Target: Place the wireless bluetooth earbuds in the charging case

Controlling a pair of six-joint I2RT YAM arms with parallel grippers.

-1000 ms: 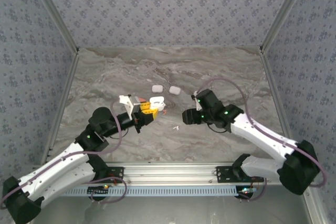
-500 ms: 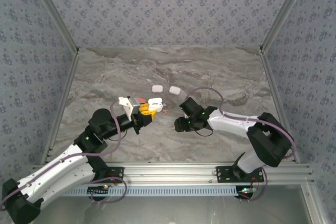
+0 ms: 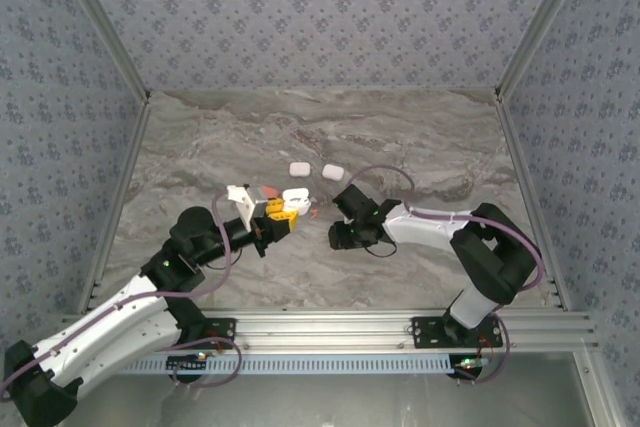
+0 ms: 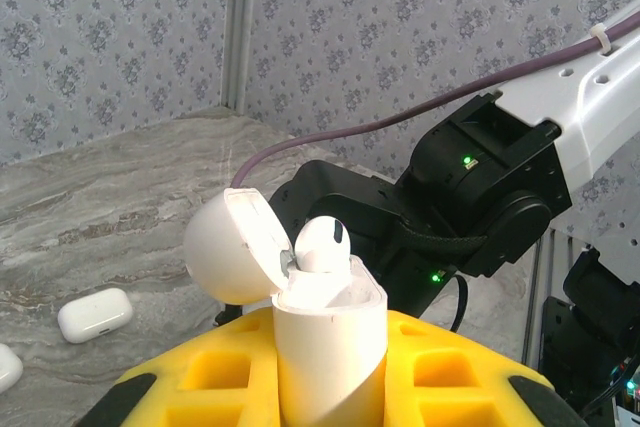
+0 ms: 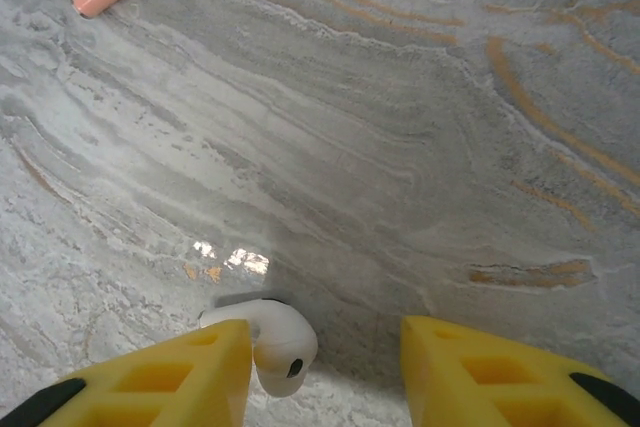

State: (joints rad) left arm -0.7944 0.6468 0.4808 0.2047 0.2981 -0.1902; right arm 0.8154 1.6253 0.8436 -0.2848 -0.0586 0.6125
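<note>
I have my left gripper (image 3: 281, 215) clamped tight on the charging case (image 4: 328, 342), its lid (image 4: 225, 249) open, a seated white earbud (image 4: 320, 245) inside. My right gripper (image 5: 325, 347) stands partly open over the marble table (image 5: 420, 127), a loose white earbud (image 5: 268, 335) lying between its fingers (image 5: 160, 372), touching just one.

My top camera hangs above and behind both my bases, looking down and forward, far enough to take in the whole marble table (image 3: 200, 137). My left wrist camera sits close behind the open case (image 4: 325, 332), facing level across at my right arm (image 4: 480, 197), which the top view also shows. My right wrist camera looks nearly straight down, very near the marble, at a white earbud (image 5: 275, 332)
</note>
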